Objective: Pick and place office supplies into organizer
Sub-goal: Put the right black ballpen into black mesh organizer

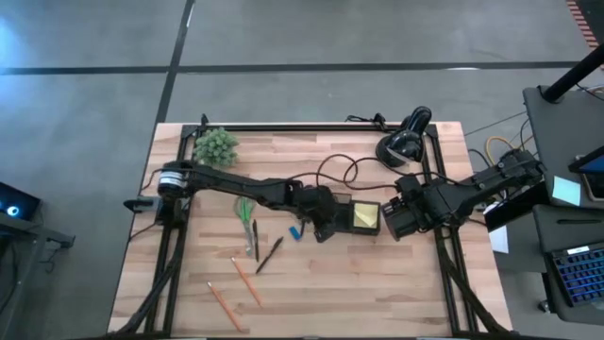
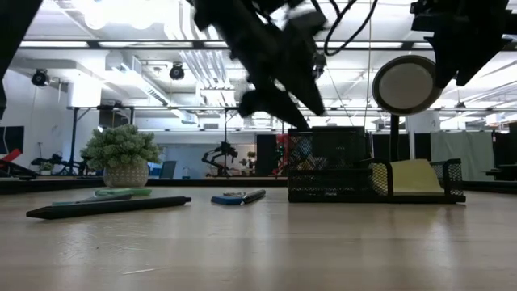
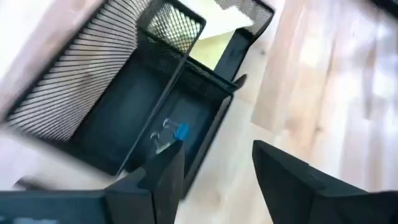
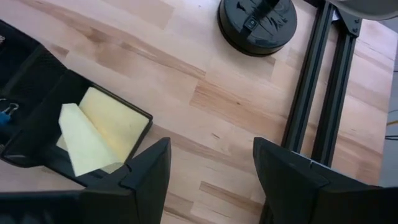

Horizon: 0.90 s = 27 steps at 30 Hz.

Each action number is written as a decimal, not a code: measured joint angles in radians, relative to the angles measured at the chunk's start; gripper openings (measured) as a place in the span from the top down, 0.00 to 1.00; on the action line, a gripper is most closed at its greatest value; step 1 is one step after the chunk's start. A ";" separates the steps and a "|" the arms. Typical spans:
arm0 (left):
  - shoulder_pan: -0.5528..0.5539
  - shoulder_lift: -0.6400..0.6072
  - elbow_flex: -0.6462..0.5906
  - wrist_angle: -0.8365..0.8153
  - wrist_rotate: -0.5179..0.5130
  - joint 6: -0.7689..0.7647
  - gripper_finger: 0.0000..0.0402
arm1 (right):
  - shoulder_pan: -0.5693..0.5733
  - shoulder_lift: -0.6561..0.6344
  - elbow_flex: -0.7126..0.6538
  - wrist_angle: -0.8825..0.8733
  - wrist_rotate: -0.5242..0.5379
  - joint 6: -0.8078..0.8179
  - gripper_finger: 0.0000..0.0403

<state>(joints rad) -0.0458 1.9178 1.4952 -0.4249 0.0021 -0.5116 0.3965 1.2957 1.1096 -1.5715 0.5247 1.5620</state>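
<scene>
Blue clip (image 3: 181, 130) in organizer (image 3: 124, 118) compartment, beneath parted left claw (image 3: 217, 180).

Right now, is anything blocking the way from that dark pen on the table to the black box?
A small blue piece lies between the dark pen and the organizer, and the left pincer hangs there too.

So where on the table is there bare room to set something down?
The near right corner, below the organizer and right of the pencils, is bare wood. So is the far middle strip between the plant and the lamp. It is crowded from the scissors across to the organizer, where both tools sit.
</scene>
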 joint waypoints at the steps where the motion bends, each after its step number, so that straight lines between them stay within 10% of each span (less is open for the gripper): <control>1: -0.004 -0.028 0.000 -0.047 -0.016 -0.008 0.56 | 0.000 0.000 -0.001 0.000 0.000 0.000 0.46; 9: -0.007 -0.136 -0.023 -0.503 -0.196 -0.421 0.65 | 0.000 0.000 -0.007 0.000 0.000 0.005 0.46; 27: 0.022 0.054 -0.039 -0.324 -0.160 -0.504 0.72 | 0.000 0.000 -0.012 0.001 0.019 0.004 0.46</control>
<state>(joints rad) -0.0242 1.9721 1.4565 -0.7484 -0.1577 -1.0153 0.3962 1.2957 1.0973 -1.5708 0.5434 1.5665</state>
